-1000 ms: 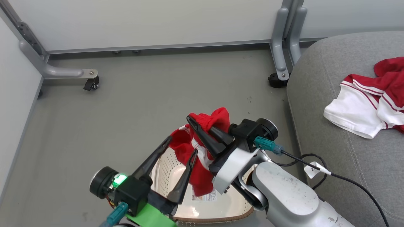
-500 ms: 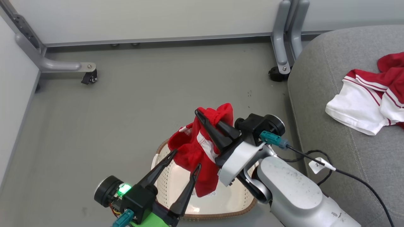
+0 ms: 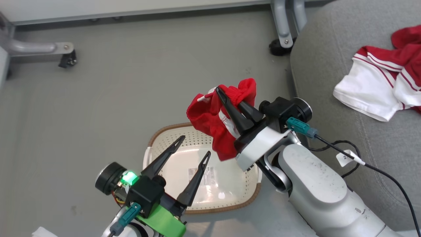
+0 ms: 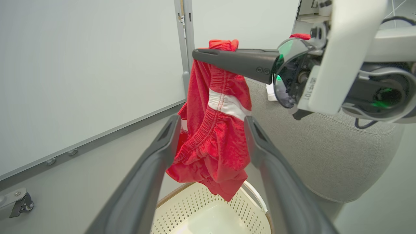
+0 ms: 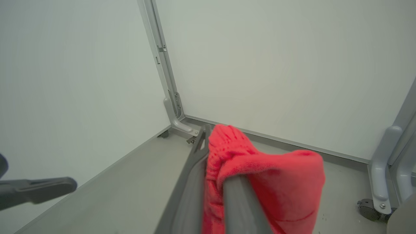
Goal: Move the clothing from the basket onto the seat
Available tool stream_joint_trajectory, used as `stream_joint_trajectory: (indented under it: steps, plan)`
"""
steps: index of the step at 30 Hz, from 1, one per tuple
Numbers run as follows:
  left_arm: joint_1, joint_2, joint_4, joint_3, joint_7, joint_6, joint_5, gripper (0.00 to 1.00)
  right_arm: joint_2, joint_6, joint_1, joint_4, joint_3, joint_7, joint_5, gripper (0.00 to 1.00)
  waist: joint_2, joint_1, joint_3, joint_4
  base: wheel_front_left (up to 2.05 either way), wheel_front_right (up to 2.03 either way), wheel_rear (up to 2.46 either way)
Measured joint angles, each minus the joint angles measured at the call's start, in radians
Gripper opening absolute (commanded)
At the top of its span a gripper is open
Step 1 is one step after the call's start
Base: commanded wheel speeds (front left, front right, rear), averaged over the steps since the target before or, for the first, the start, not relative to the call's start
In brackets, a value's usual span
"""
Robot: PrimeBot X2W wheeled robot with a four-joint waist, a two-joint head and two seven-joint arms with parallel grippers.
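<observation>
My right gripper (image 3: 230, 96) is shut on a red garment (image 3: 210, 115) with a white stripe. The garment hangs in the air above the far rim of the cream basket (image 3: 230, 206), whose inside shows nothing but a label. My left gripper (image 3: 195, 145) stands open over the basket, holding nothing. In the left wrist view the garment (image 4: 214, 139) dangles just beyond my open left gripper (image 4: 212, 120), above the basket (image 4: 201, 211). In the right wrist view the red cloth (image 5: 276, 182) is bunched over my right gripper (image 5: 218, 152). On the grey seat (image 3: 329, 82) at the right lies a red and white garment (image 3: 378, 89).
White partition panels on grey wheeled feet (image 3: 67, 61) (image 3: 278, 49) stand along the back of the grey floor. A black cable with a white tag (image 3: 345, 157) trails from my right wrist beside the seat's edge.
The head camera has tilted down, so the basket shows more fully. My right gripper has moved the red garment slightly down and a little toward the seat. The left gripper stays open.
</observation>
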Motion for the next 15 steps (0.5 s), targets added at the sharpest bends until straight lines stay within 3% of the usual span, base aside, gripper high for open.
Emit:
stream_joint_trajectory:
  steps: [15]
  plan:
    - [-0.1, 0.052, -0.024, -0.041, 0.037, -0.005, 0.022, 1.0, 0.015, 0.0, 0.002, -0.063, -0.14, -0.005, -0.033, 0.0, 0.0, 0.0001, 0.102, -0.207, 0.0, 0.0, 0.0]
